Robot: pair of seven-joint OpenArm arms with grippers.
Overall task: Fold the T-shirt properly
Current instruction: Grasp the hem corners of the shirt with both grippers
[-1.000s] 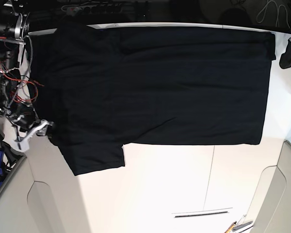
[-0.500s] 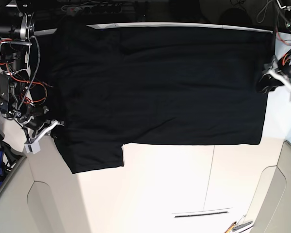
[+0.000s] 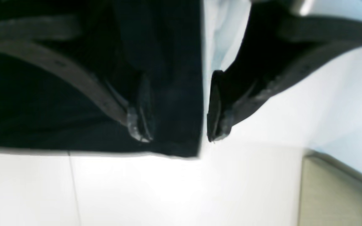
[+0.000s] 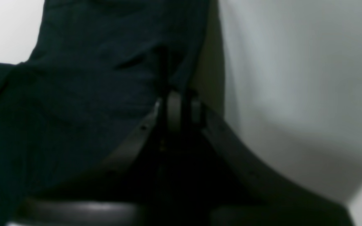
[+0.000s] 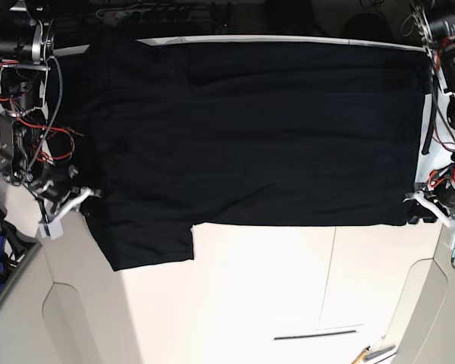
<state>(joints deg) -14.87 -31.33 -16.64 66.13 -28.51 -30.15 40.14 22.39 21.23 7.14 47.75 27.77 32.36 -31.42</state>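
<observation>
The black T-shirt (image 5: 250, 129) lies spread flat across the white table (image 5: 288, 288), plain side up, with one sleeve pointing to the lower left. My right gripper (image 5: 82, 203) sits at the shirt's left edge above that sleeve. In the right wrist view this gripper (image 4: 178, 108) is shut, with a fold of the T-shirt (image 4: 90, 78) pinched between its fingers. My left gripper (image 5: 413, 208) is at the lower right hem corner. In the left wrist view it (image 3: 178, 122) stands open astride the edge of the T-shirt (image 3: 168, 62), one finger over cloth, the other over bare table.
Beige padded panels (image 5: 76, 318) flank the table's near corners. A thin dark strip (image 5: 315, 332) and some pens (image 5: 373, 353) lie near the bottom edge. Red wires hang from the right arm (image 5: 30, 136) on the left.
My left arm has come down from the upper right corner to the lower right hem corner, jaws spread wider. My right gripper has shut on the shirt's left edge.
</observation>
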